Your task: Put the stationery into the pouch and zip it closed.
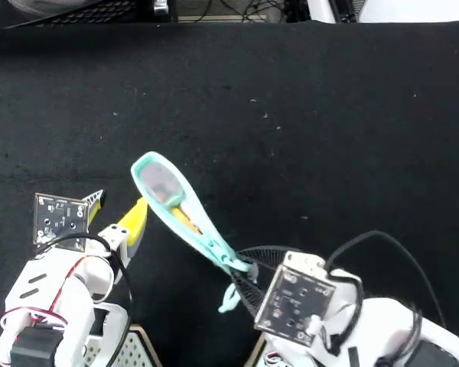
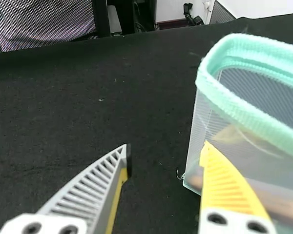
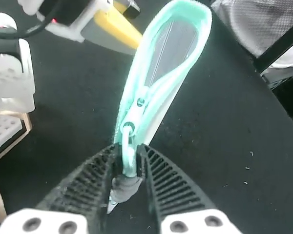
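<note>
High view, pouch: we see the mint-trimmed pouch (image 1: 167, 189) lying slantwise on the black table (image 1: 329, 115), stretched between the two grippers.
High view, contents: an orange stationery piece (image 1: 185, 219) shows through the clear wall, about midway along.
High view, left gripper (image 1: 121, 197): parted wide, with its yellow finger (image 1: 135, 220) just beside the pouch's open end and its grey finger (image 1: 96, 200) on the side away from it.
High view, right gripper (image 1: 245, 271): its black fingers sit at the pouch's other, narrow end.
High view, room: beyond both grippers there is a broad stretch of bare cloth up to the table's far edge.
Left wrist view, pouch: the mouth gapes right beside the yellow finger, its trim rim raised off the cloth. Whether finger and wall touch, we cannot tell.
Left wrist view, contents: a warm-coloured shape lies behind the mesh, and we cannot tell what it is.
Left wrist view, gap: bare table lies between the two fingers.
Right wrist view, grip: here's the detail the others miss. The black fingers are pinched narrow on the mint zip pull (image 3: 128, 163).
Right wrist view, zip: the trim edges meet near this gripper and spread apart toward the far end, where the left gripper's yellow finger sits.
</note>
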{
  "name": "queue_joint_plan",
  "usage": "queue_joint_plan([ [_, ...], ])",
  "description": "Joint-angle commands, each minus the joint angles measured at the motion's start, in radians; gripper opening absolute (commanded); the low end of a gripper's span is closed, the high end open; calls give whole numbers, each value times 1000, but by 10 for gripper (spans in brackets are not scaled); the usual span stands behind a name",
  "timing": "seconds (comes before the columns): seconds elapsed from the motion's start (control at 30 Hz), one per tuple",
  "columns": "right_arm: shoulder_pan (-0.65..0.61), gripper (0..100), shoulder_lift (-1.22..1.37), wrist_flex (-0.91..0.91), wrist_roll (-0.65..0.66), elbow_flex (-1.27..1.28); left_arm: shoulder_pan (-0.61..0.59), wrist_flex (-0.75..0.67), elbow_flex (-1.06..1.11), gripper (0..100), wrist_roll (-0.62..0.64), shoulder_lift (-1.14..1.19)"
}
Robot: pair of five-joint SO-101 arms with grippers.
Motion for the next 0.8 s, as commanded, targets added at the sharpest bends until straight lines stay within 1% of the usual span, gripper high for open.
queue_joint_plan([
  [0.0, 11, 12, 15, 0, 8, -45, 10, -5, -7, 245, 5, 3],
  [0.13, 17, 12, 22, -43, 41, -41, 12, -3, 2, 245, 5, 3],
  [0.27, 92, 12, 108, -196, 43, -44, 13, 2, 36, 246, 5, -3],
  [0.37, 115, 12, 180, -308, 43, -45, 13, 66, -4, 246, -18, -5],
  [0.47, 114, 12, 231, -359, 41, -45, 15, 114, -64, 246, -69, -5],
  [0.57, 114, 12, 286, -413, 43, -45, 68, 146, -87, 246, -86, -5],
  [0.67, 114, 12, 363, -479, 43, -56, 113, 118, -54, 246, -87, -5],
  [0.77, 114, 12, 460, -500, 41, -117, 114, 77, -25, 246, -86, -5],
])
